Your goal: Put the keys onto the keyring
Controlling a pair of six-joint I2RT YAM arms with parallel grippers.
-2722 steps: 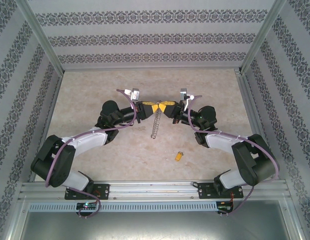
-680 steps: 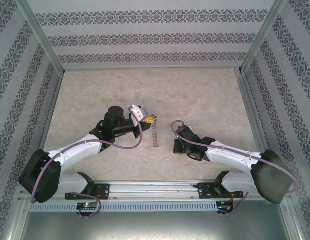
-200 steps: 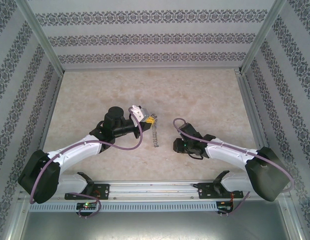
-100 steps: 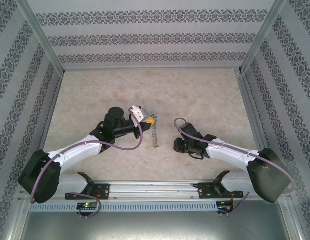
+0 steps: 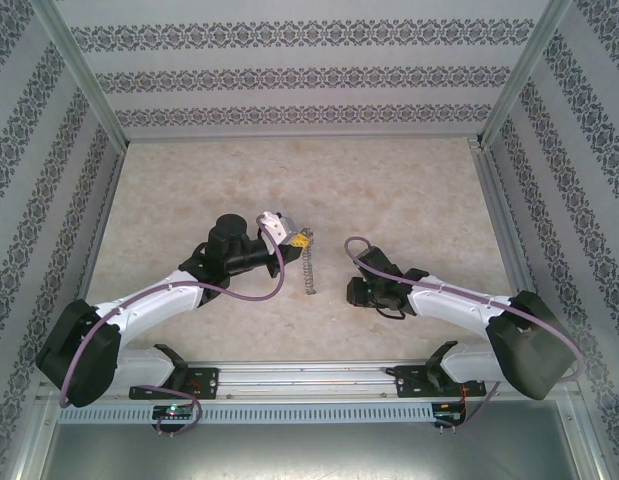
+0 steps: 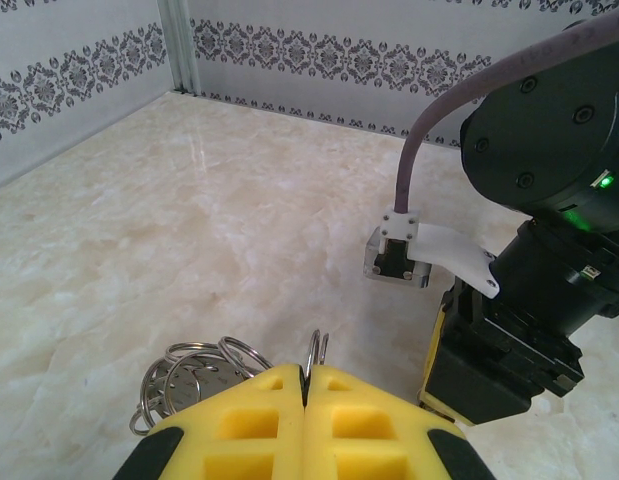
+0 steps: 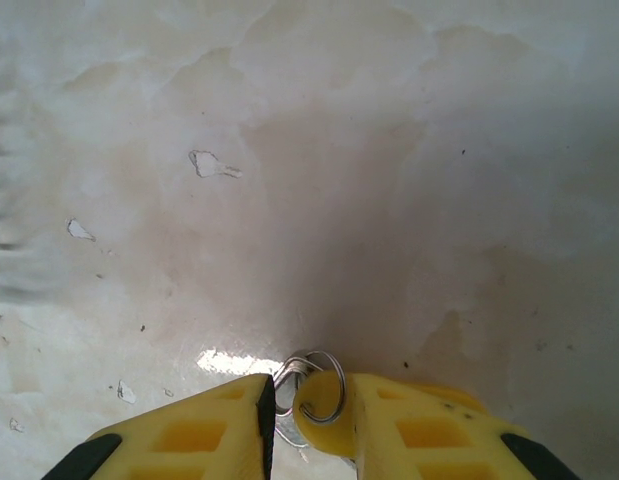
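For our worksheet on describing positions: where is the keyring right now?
In the top view, the keyring is held by the shut left gripper near the middle of the table, just left of the right arm.

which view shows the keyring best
Top external: the keyring hangs edge-on from the shut left gripper, its whole length visible. In left wrist, a short arc of it sticks out past the shut jaws.

The right pincer [image 7: 309, 400] hangs low over the pale, marbled table [image 7: 409, 150]. Its yellow fingers [image 7: 189, 440] stand slightly apart with a small wire loop [image 7: 324, 425] caught between them. A yellow piece presses the finger on the right of the view, and the thin wire loop [image 7: 339, 388] runs through it. Small chips [image 7: 214, 163] fleck the table.
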